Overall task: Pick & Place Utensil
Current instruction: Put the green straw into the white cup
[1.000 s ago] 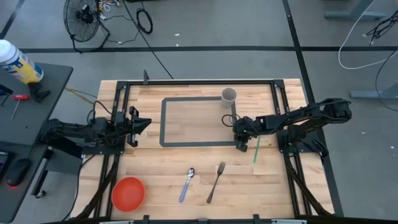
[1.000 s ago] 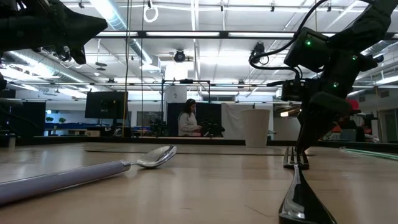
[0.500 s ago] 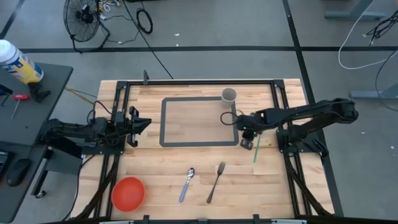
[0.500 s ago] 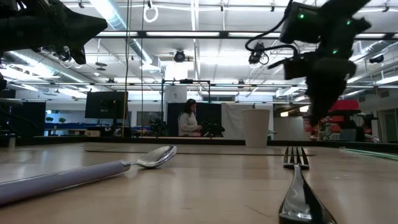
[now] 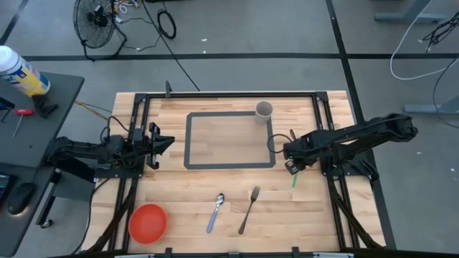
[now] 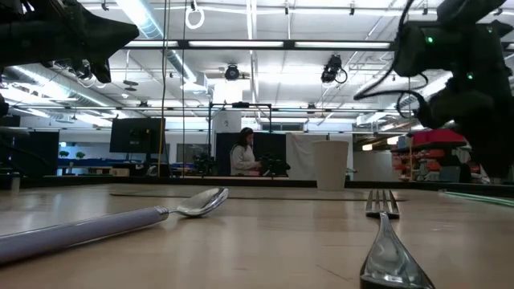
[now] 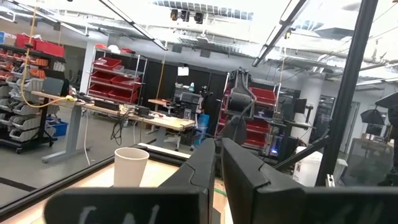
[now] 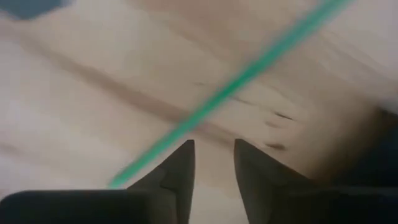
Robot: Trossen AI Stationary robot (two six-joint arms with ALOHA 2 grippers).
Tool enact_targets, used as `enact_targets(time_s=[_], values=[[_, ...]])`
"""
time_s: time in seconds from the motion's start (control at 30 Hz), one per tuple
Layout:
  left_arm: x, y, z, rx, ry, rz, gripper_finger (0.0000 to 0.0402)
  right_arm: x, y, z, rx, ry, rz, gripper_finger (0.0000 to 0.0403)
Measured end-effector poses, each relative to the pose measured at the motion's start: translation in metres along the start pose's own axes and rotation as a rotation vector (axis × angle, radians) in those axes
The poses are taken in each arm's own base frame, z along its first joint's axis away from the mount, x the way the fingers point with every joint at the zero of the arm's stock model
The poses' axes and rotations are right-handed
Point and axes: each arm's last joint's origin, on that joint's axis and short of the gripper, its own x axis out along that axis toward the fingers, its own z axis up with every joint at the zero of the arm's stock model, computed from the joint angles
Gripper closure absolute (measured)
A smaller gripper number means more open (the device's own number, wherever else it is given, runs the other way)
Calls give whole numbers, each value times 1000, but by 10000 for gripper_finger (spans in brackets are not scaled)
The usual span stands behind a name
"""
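A metal fork (image 5: 249, 210) and a spoon with a lilac handle (image 5: 216, 212) lie flat near the table's near edge; the low view shows the fork (image 6: 385, 241) and spoon (image 6: 120, 221) close up. My right gripper (image 5: 290, 166) hovers over bare wood beside the grey tape rectangle's right near corner, pointing down. In the right wrist view its fingers (image 8: 214, 162) stand slightly open, with a thin green stick (image 8: 236, 81) just beyond them. My left gripper (image 5: 171, 141) waits shut at the table's left side, its fingers (image 7: 217, 158) level above the table.
A pale cup (image 5: 264, 110) stands at the far right corner of the grey tape rectangle (image 5: 188, 143). A red bowl (image 5: 147, 222) sits at the near left. The green stick (image 5: 294, 178) lies right of the rectangle. A person stands far back in the room.
My right gripper has risen from the table by the rectangle's right near corner. It then moved toward the table's right edge and a little toward the near edge, ending over the green stick's far end. Fork, spoon, cup and bowl have stayed put.
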Motion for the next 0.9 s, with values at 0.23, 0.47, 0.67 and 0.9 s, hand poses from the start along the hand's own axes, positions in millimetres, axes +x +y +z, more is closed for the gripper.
enact_targets(time_s=[0.23, 0.47, 0.67, 0.9], values=[[0, 0, 0, 2, 1, 0, 369, -4, -9, 2, 161, -50, -16, 229], [0, 0, 0, 5, 2, 8, 369, 4, -11, 7, 419, -165, -23, 235], [0, 0, 0, 4, 1, 8, 369, 28, -11, 8, 505, -130, 109, 261], [0, 0, 0, 4, 1, 8, 369, 32, -13, 7, 506, -122, 112, 291]])
